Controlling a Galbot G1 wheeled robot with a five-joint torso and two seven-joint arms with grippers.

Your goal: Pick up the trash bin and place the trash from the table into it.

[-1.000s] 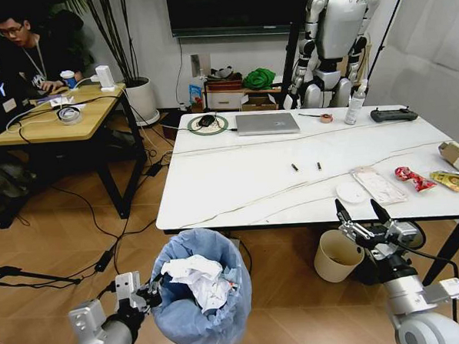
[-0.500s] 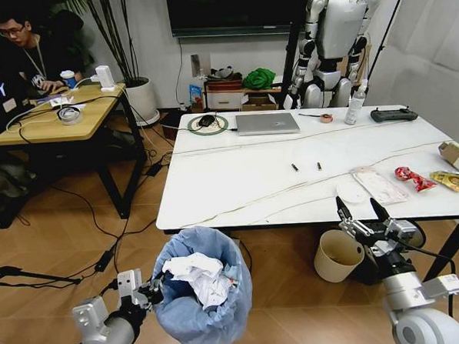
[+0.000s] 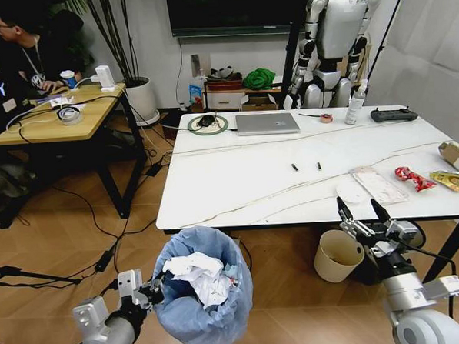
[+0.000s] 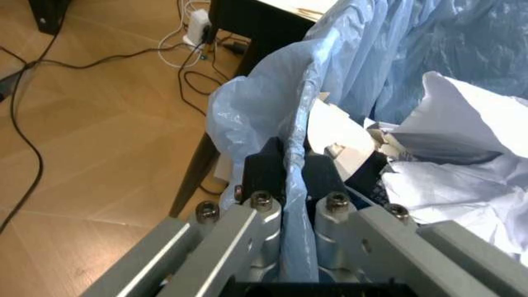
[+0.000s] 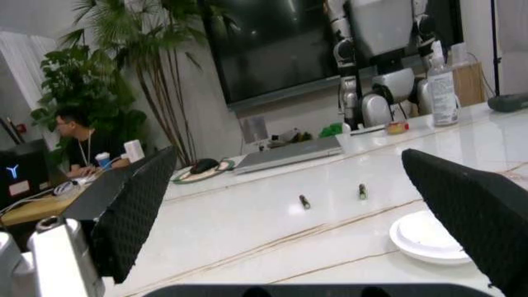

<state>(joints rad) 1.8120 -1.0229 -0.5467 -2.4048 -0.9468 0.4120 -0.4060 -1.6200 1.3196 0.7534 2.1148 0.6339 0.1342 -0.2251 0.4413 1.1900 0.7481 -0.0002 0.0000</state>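
Trash bin [image 3: 203, 297]: thin crinkly translucent blue plastic liner, faint sheen; crumpled matt white tissue [image 3: 195, 275] inside. My left gripper [image 4: 295, 179] — matt black pads on bare brushed-metal links with bolt heads — pinches the liner at the rim. My right gripper [image 3: 365, 220]: textured black finger pads [image 5: 136, 213], spread. Table [image 3: 237, 179] top — glossy white marble-look. Floor [image 3: 71, 234]: smooth wood-grain boards.

Light-blue bagged trash bin [image 3: 203, 297], white crumpled tissues [image 3: 196, 275], white veined table [image 3: 245, 179], red wrapper [image 3: 413, 178].

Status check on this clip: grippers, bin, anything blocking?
Left gripper shut on trash bin rim, off table's near edge. Right gripper open, near white lid. Nothing between.
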